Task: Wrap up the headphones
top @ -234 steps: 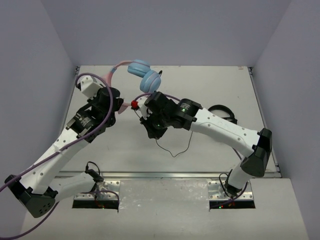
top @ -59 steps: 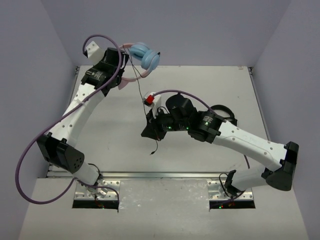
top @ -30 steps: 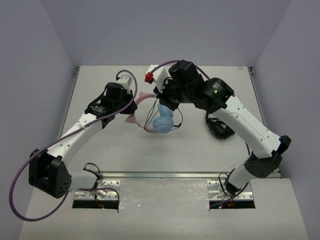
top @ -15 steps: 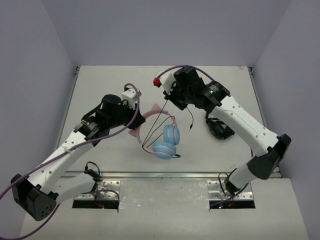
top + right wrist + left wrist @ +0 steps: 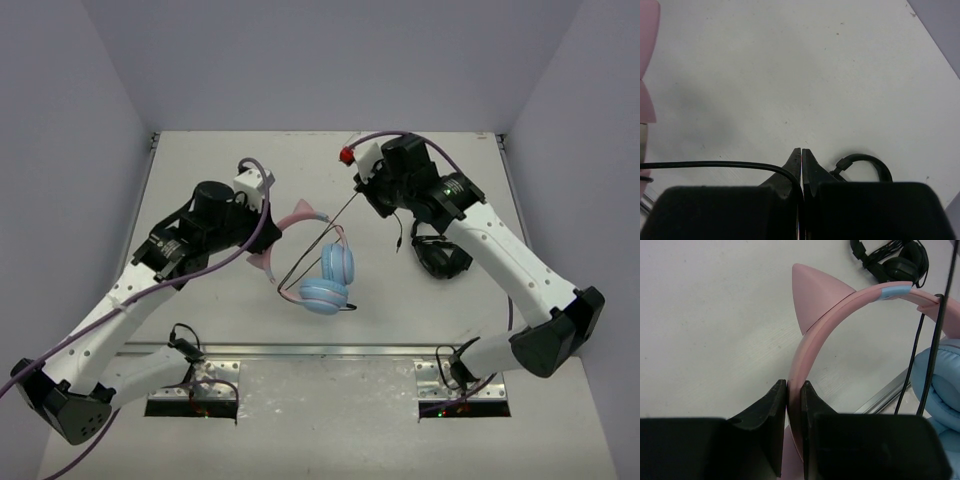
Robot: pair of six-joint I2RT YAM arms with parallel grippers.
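Left gripper [image 5: 793, 390]: I read the jaws as pressed onto the pink headband [image 5: 840, 310], pinching it edge-on just below one cat ear [image 5: 815, 292].
Right gripper [image 5: 801, 152]: the fingertips are pressed together with the thin black Cable [image 5: 715, 163] caught at their left side; it leaves them toward the left of the wrist view.
Headphones [image 5: 335, 268]: these sit between the two arms, toward the near middle of the Table [image 5: 270, 150]. The headband arcs from the left gripper to the two light blue ear cups, which lie one just beside the other. I cannot tell whether the cups rest on the surface.
Cable run: a straight black line goes from the right gripper down to the near side of the headband. More strands cross the span of the band beside the cups, and a short loose end hangs below the right wrist.
Black headphones [image 5: 440, 250]: on the table under the right forearm, apart from the pink set.
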